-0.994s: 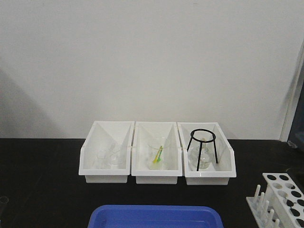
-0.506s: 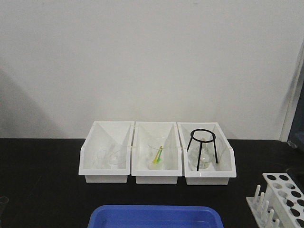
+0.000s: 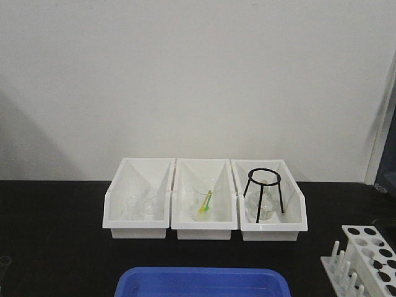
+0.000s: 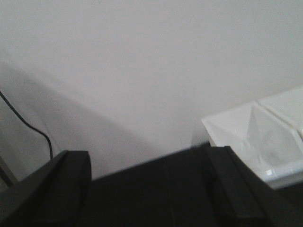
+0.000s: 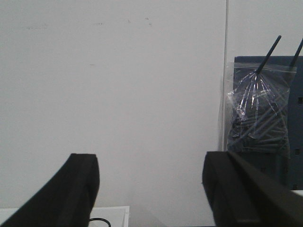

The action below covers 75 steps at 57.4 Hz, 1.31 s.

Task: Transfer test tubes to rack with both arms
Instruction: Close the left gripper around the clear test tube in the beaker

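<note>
White rack (image 3: 370,255) at the lower right corner of the black surface (image 3: 55,229), cut off by the frame edge. Round holes on top, upright pegs along its left side. At the back, three white bins (image 3: 204,233) side by side, with clear glassware inside and a black tripod stand (image 3: 265,190) in the rightmost. Blue tray (image 3: 201,281) at the near edge. Left gripper (image 4: 151,189) raised toward a pale wall, fingers (image 4: 66,187) wide apart. Right gripper (image 5: 151,189) fingers (image 5: 80,189) likewise apart, gripping nothing.
</note>
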Tool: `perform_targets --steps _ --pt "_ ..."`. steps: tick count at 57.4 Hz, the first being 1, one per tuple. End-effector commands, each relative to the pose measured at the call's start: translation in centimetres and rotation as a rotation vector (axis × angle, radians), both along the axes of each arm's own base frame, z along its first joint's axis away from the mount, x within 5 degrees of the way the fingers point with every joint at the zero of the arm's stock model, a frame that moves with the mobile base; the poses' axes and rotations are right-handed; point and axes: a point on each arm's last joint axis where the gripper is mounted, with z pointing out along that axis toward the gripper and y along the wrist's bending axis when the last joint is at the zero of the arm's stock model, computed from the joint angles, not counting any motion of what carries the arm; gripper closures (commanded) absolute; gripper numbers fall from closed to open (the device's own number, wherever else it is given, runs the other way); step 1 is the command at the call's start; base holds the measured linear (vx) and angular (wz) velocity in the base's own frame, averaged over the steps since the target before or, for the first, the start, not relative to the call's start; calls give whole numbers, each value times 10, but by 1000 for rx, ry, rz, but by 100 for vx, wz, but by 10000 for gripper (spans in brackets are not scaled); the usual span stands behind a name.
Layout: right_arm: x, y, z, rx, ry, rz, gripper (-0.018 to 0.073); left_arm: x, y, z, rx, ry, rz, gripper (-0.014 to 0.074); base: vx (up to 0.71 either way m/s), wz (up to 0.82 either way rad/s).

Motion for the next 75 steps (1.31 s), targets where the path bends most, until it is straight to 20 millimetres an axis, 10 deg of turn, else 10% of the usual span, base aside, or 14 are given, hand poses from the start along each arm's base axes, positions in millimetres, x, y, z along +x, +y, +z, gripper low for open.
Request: perform_targets --steps 1,19,75 --pt "-6 0 18 -15 -108 0 94 -2 1 -13 22 -16 4 21 0 0" --pt "-6 0 18 -14 -103 0 151 -5 3 -94 190 37 14 21 0 0" --pt "-6 0 17 -18 -95 -2 154 93 7 -142 263 107 105 21 0 0"
